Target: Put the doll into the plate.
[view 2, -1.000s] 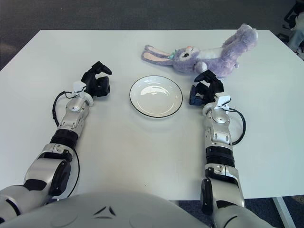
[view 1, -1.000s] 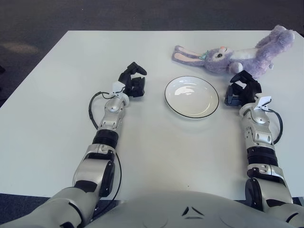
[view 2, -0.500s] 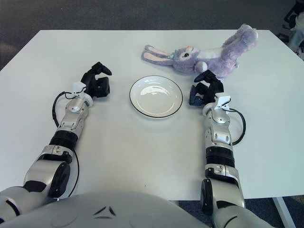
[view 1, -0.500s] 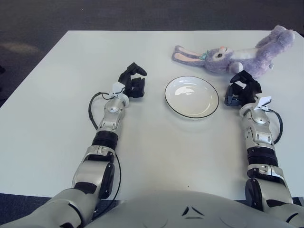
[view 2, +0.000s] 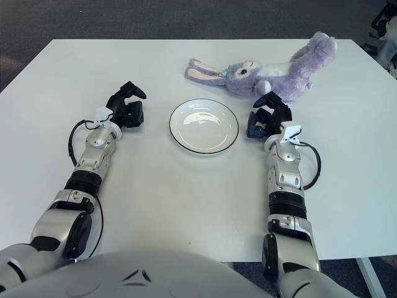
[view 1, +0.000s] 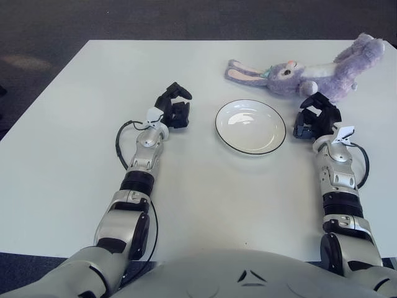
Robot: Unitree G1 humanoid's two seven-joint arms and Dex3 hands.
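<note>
The right hand (view 1: pixel 316 115) shows just right of the plate (view 1: pixel 250 126), its black fingers curled loosely inward and holding nothing; whether it touches the table (view 1: pixel 74 155) cannot be told. The doll (view 1: pixel 310 69) (a purple plush rabbit with long ears) lies on its side just beyond that hand, on the table's far right part, ears pointing left and feet toward the right edge. It is outside the plate and apart from it. The plate is white with a dark rim and sits near the table's middle, between the two hands. The left hand (view 1: pixel 173 107) shows left of the plate, fingers likewise curled and gripping nothing.
</note>
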